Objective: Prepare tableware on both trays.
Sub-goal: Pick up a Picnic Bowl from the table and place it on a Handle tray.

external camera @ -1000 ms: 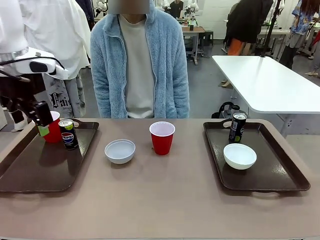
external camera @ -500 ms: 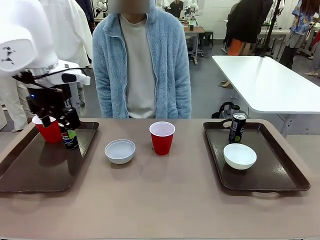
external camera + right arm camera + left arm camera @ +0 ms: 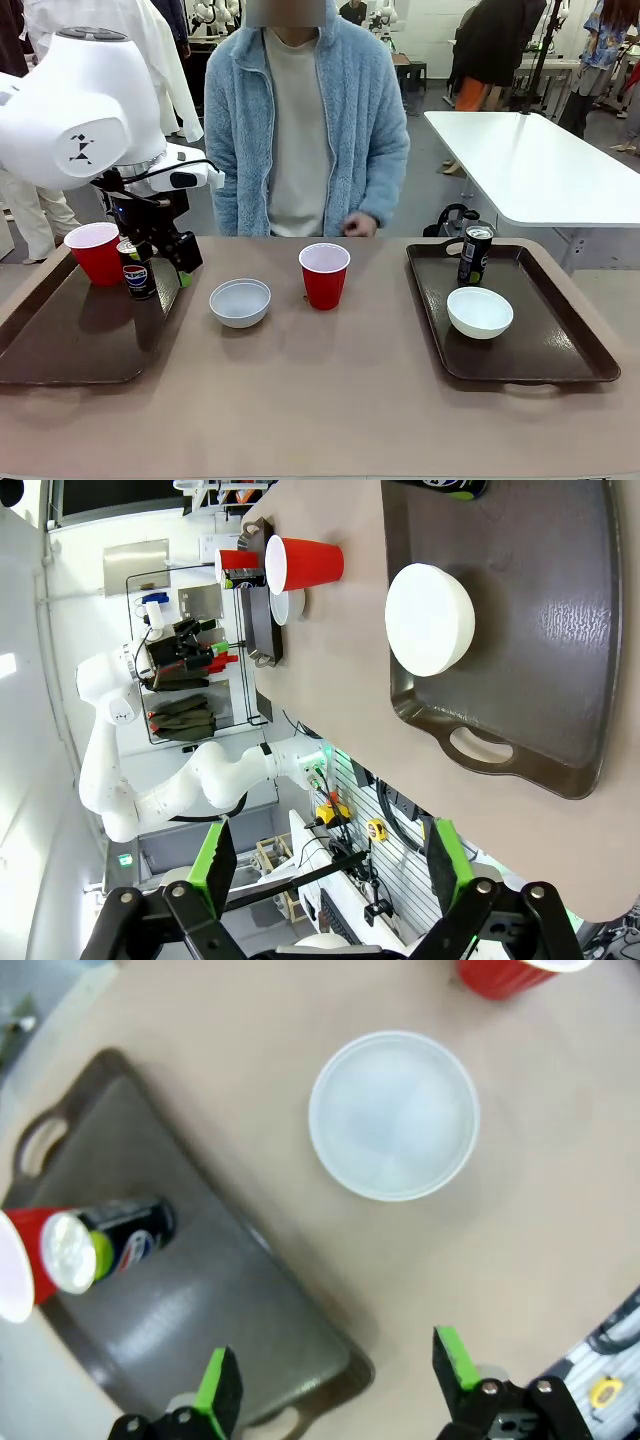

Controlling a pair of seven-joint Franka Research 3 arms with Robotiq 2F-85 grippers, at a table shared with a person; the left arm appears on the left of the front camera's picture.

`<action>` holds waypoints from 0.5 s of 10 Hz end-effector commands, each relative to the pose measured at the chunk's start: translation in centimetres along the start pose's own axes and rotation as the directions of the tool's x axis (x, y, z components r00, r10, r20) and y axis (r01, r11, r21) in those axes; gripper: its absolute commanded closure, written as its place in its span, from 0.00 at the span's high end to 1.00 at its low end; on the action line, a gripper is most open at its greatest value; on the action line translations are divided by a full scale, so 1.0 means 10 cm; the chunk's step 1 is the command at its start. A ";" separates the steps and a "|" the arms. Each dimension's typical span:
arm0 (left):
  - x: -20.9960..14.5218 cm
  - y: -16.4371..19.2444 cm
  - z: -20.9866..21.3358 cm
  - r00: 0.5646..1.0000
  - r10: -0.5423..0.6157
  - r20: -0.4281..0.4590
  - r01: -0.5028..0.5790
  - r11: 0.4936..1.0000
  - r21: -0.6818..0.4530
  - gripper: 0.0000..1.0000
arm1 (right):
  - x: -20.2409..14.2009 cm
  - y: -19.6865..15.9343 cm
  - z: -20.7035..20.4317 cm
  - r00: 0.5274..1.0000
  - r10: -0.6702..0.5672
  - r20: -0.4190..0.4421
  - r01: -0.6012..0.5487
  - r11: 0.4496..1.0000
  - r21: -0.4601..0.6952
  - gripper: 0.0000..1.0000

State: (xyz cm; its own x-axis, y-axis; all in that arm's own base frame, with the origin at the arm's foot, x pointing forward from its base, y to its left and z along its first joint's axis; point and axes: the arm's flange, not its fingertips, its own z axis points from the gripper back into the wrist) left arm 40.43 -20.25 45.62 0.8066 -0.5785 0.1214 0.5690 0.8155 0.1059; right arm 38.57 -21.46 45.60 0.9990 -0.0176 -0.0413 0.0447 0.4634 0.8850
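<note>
Left wrist view: left gripper [image 3: 335, 1368] wide open, empty, above tray [image 3: 200, 1300] corner, near bowl [image 3: 393, 1115]

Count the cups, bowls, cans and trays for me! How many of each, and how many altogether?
Cups: 2
Bowls: 2
Cans: 2
Trays: 2
Total: 8

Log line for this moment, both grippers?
left gripper open, near untrayed bowl | right gripper open, facing right tray | center cup untrayed
</note>
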 end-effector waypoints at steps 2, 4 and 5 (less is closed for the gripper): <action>-0.04 0.00 0.04 0.999 0.036 -0.008 -0.036 0.999 0.025 1.00 | 0.00 0.02 0.00 1.000 -0.011 0.005 0.011 1.000 -0.004 1.00; 0.10 0.09 -0.08 1.000 -0.005 0.023 0.006 1.000 -0.017 1.00 | 0.00 0.02 0.00 1.000 -0.011 0.005 0.011 1.000 -0.004 1.00; 0.26 0.07 -0.21 1.000 -0.009 0.027 0.010 0.999 -0.033 1.00 | 0.00 0.02 0.00 1.000 -0.011 0.005 0.011 1.000 -0.004 1.00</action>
State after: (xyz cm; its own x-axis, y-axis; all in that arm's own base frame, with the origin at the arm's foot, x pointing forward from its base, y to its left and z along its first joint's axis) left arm 41.38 -20.40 44.81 0.8081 -0.5744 0.1305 0.5661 0.8185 0.0976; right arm 38.57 -21.47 45.60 0.9990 -0.0178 -0.0412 0.0447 0.4634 0.8850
